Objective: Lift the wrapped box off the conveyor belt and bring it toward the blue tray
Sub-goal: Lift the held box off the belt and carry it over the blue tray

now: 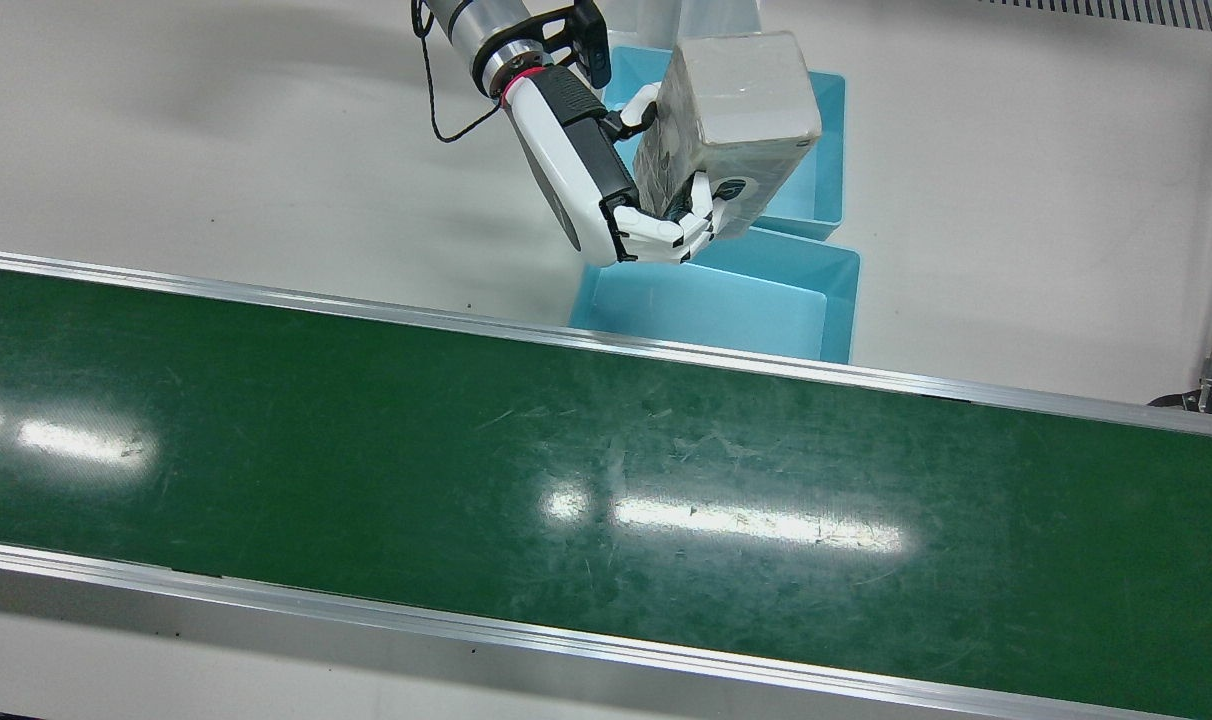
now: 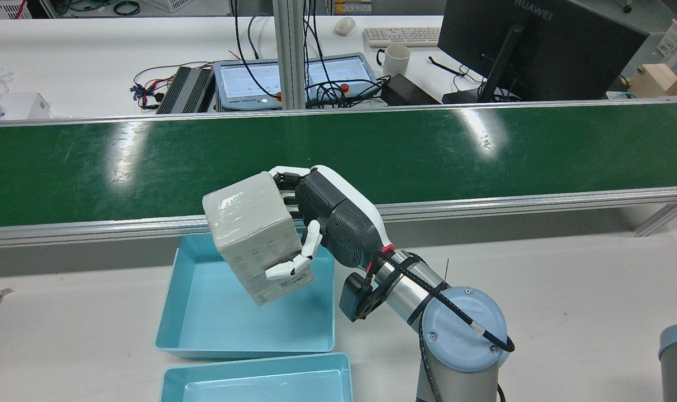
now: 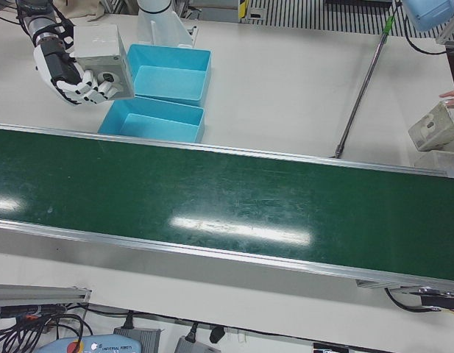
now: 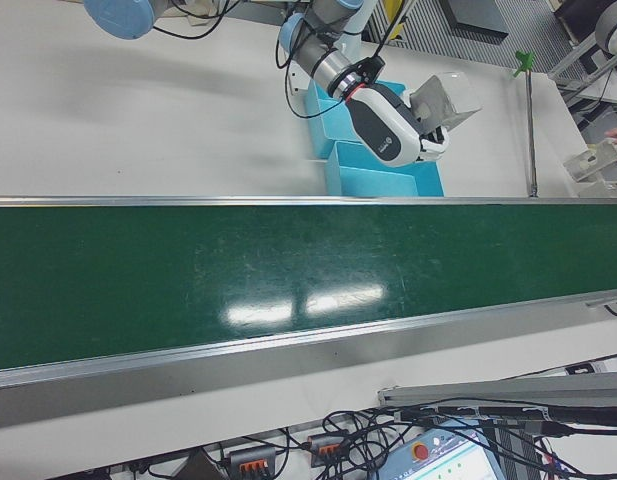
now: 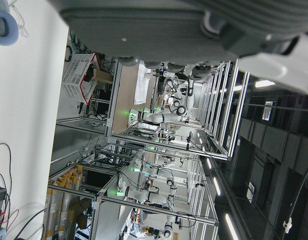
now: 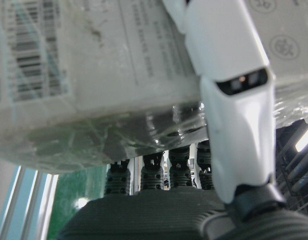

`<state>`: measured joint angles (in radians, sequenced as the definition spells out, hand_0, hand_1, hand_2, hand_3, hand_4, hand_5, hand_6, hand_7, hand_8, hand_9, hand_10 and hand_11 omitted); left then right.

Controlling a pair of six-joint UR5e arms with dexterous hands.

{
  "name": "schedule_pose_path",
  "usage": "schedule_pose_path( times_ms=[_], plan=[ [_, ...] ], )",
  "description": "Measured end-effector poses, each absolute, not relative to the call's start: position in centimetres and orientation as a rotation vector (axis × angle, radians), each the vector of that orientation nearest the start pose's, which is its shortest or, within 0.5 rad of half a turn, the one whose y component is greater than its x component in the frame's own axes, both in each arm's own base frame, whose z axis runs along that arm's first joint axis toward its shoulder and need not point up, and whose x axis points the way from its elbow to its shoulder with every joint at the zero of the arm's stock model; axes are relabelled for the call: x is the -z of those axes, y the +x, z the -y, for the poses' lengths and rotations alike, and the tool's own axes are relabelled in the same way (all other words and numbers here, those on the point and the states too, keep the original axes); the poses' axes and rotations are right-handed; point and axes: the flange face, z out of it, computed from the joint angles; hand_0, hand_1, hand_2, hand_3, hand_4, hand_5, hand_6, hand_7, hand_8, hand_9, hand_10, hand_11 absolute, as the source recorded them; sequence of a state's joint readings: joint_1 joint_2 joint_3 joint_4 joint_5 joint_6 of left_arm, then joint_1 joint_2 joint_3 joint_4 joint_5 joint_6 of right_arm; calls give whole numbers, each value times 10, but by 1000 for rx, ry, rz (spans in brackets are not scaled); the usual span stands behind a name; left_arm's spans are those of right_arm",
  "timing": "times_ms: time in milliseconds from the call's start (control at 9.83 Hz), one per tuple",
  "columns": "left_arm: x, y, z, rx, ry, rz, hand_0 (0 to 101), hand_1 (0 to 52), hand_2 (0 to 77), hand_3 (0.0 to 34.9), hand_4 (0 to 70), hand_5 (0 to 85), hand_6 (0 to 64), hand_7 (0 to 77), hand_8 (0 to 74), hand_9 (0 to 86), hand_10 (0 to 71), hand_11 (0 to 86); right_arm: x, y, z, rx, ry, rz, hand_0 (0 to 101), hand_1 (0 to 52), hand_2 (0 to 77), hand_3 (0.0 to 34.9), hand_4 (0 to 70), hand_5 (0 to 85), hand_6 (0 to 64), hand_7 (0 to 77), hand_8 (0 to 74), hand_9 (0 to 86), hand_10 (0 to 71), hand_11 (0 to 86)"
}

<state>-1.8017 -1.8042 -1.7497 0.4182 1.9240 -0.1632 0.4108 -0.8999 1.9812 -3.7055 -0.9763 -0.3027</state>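
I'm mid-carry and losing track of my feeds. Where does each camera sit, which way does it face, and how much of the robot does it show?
Front view: overhead, looking down; right hand holds the wrapped box over the blue tray.
Rear view: high behind, facing the conveyor belt; right arm, hand.
Left-front view: operators' side; hand at top left.
Right-front view: operators' side; right arm, hand.
Left hand view: sideways, facing the lab; its palm, thumb and fingertips.
Right hand view: sideways, against the box; fingers.
Shared: front and rear both show box over tray.
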Motion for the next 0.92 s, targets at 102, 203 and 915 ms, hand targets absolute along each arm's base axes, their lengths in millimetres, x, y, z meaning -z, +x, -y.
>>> schedule_pose_path(
  times_ms=[102, 203, 915],
  plan=[
    [-519, -222, 513, 2249, -321, -2214, 0, 0, 11, 0, 0, 11, 5, 5, 11, 5, 5, 5, -207, -448, 399, 1842, 707, -2801, 555, 5, 344, 6, 398, 584, 415, 616, 605, 382, 605, 305],
    [-519, -222, 513, 2249, -321, -2214, 0, 0, 5, 0, 0, 11, 5, 5, 11, 5, 0, 5, -219, -447, 399, 1870, 690, -2804, 555, 5, 344, 6, 398, 584, 415, 616, 605, 387, 605, 311],
    [-519, -222, 513, 2249, -321, -2214, 0, 0, 11, 0, 0, 11, 5, 5, 11, 5, 5, 5, -228, -444, 397, 1869, 759, -2765, 430, 5, 289, 9, 0, 300, 235, 529, 605, 387, 131, 131]
  ],
)
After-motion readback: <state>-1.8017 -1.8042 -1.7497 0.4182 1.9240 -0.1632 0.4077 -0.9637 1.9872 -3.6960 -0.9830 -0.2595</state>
